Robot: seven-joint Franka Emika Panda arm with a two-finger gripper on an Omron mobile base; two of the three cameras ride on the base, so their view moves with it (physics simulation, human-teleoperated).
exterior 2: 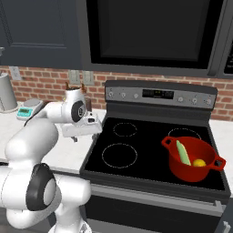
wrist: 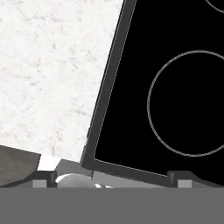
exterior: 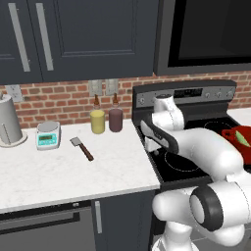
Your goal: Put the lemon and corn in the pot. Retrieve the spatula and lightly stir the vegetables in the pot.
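Squat bright red pot (exterior 2: 193, 158) sits on the front right burner of the black glass cooktop (exterior 2: 136, 150); small yellow lemon (exterior 2: 198, 162) and green-husked corn cob (exterior 2: 183, 152) both lie inside it, so the loading half of the task looks done. Small spatula with flat silver-grey head and thin dark brown handle (exterior: 82, 148) lies flat on the white marbled counter (exterior: 59, 171), well left of the stove, between the teal kitchen scale (exterior: 48, 135) and the stove edge. Two-finger gripper (exterior 2: 75, 135) hangs over the counter-stove seam, fingers spread wide, nothing between them. Risks as I judge them: thin handle flat on stone, so a pinch from above could scrape the counter or skid the tool away; a grip taken off-centre could let the head swing; carrying it across, the arm passes near the pale yellow jar (exterior: 97, 121) and dark maroon jar (exterior: 115, 119); stirring too hard could tip the pot or flick the lemon out.
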